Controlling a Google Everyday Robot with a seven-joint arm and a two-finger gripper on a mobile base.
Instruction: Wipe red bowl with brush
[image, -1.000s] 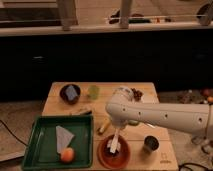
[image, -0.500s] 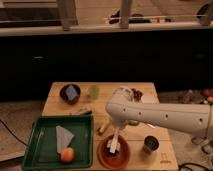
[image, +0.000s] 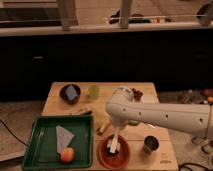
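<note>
The red bowl (image: 114, 154) sits near the front edge of the wooden table, right of the green tray. The pale brush (image: 115, 142) stands nearly upright over the bowl's inside, its lower end down in the bowl. My gripper (image: 118, 131) hangs from the white arm just above the bowl and is shut on the brush's upper part. The white arm comes in from the right and hides the table behind the bowl.
A green tray (image: 45, 155) at front left holds a grey cloth (image: 63, 137) and an orange fruit (image: 67, 155). A dark bowl with a blue-grey object (image: 70, 93), a green cup (image: 93, 91), a yellowish stick (image: 104, 128) and a small metal cup (image: 151, 144) stand around.
</note>
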